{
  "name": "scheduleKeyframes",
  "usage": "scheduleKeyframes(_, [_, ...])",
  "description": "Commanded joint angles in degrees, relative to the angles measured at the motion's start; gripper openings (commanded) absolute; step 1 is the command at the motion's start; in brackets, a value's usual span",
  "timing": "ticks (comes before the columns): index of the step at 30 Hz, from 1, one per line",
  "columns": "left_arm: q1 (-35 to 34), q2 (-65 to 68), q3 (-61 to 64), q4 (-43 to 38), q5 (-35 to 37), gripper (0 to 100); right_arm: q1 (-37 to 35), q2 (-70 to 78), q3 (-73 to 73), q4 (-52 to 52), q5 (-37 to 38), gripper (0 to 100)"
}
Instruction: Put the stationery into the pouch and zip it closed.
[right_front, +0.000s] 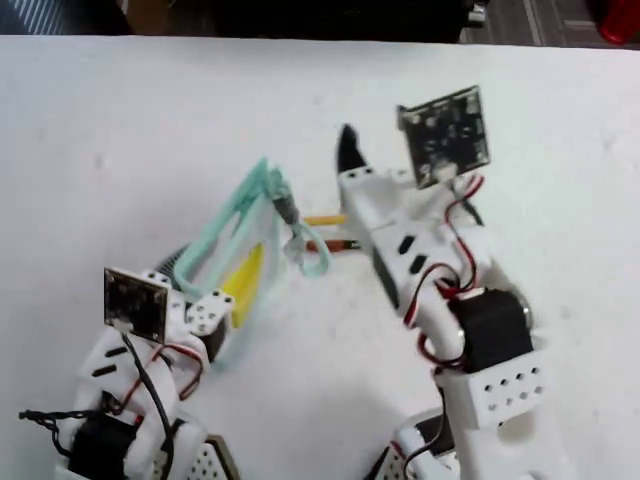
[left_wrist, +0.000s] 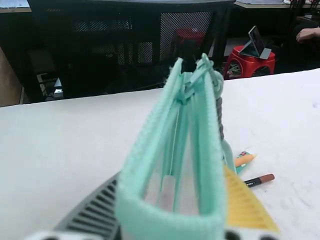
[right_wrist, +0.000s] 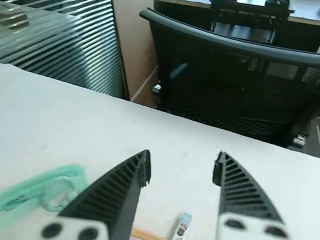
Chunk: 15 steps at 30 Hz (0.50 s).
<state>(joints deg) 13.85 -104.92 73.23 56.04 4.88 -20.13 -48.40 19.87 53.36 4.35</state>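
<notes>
Clear pouch (right_front: 228, 215) with mint-green zip edging: it is held up on edge, and its zip is seen parted. An orange pen (right_front: 325, 219) and a dark red pen (right_front: 338, 243) are laid flat just beside its slider end.

We seem to be in an office: a white table (right_front: 150, 110), a black mesh chair (right_wrist: 235, 75) beyond its far edge at twelve o'clock, slatted blinds (right_wrist: 60, 45) toward ten, and a red stool (left_wrist: 250, 62) toward two.
</notes>
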Motion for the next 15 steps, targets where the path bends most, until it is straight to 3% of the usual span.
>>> scheduleKeyframes(1, [0.0,0.5,-0.4,-1.4,0.3,21,4.4,-0.8,-1.8,2.1,-0.1,19.7])
scheduleKeyframes(10, [-3.0,0.5,-0.4,-1.7,0.4,21,7.4,-0.8,16.2,-1.6,17.6,19.7])
scheduleKeyframes(15, [-3.0,0.5,-0.4,-1.7,0.4,21,7.0,-0.7,24.7,-2.2,23.2,18.0])
